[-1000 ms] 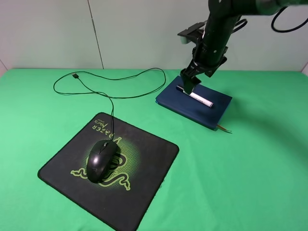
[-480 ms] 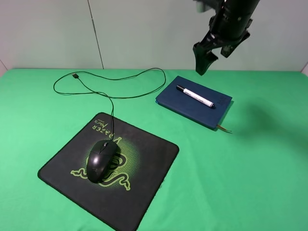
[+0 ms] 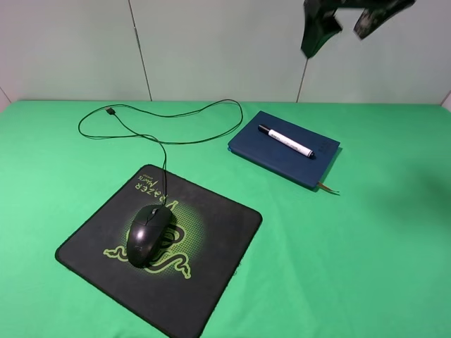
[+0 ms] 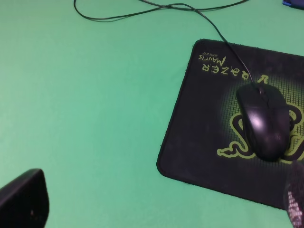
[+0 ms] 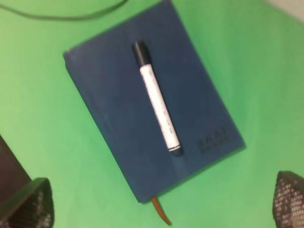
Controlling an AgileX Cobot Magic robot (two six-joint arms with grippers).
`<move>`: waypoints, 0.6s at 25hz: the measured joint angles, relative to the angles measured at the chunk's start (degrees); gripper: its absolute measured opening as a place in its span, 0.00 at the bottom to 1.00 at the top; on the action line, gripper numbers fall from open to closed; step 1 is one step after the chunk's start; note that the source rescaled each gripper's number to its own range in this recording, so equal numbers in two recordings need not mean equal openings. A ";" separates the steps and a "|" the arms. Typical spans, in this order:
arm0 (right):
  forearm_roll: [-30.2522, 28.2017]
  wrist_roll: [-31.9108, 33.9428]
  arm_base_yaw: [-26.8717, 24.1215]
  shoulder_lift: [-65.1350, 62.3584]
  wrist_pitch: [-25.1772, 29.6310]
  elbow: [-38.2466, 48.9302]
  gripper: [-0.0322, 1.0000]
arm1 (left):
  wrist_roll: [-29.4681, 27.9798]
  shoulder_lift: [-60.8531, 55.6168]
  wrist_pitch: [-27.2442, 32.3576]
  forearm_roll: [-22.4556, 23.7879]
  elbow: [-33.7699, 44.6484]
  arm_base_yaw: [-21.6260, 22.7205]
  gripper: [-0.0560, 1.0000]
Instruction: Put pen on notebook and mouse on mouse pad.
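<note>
The white pen [image 3: 285,141] with its black cap lies diagonally on the navy notebook [image 3: 271,156], free of any grip. High above them, at the frame's top, my right gripper [image 3: 340,27] hangs open and empty. Its wrist view looks down on the pen [image 5: 156,111] and notebook [image 5: 109,95] between wide-apart fingers [image 5: 28,202]. The black mouse [image 3: 148,234] rests on the Razer mouse pad [image 3: 211,260]. My left gripper [image 4: 159,204] is open, off to the side of the mouse [image 4: 263,121] and pad [image 4: 199,133]; it is out of the high view.
The mouse's thin black cable [image 3: 169,116] loops over the green table behind the pad, ending in a USB plug [image 3: 110,111]. A ribbon tail [image 3: 326,187] sticks out from the notebook's near corner. A pale wall backs the table.
My right gripper has let go of the pen and risen up and to the right, away from the notebook. The pen, mouse and left arm's view stay still.
</note>
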 joint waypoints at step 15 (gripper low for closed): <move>1.79 1.45 0.00 -32.45 -0.07 21.11 1.00 | 0.00 0.00 0.00 0.00 0.00 0.00 1.00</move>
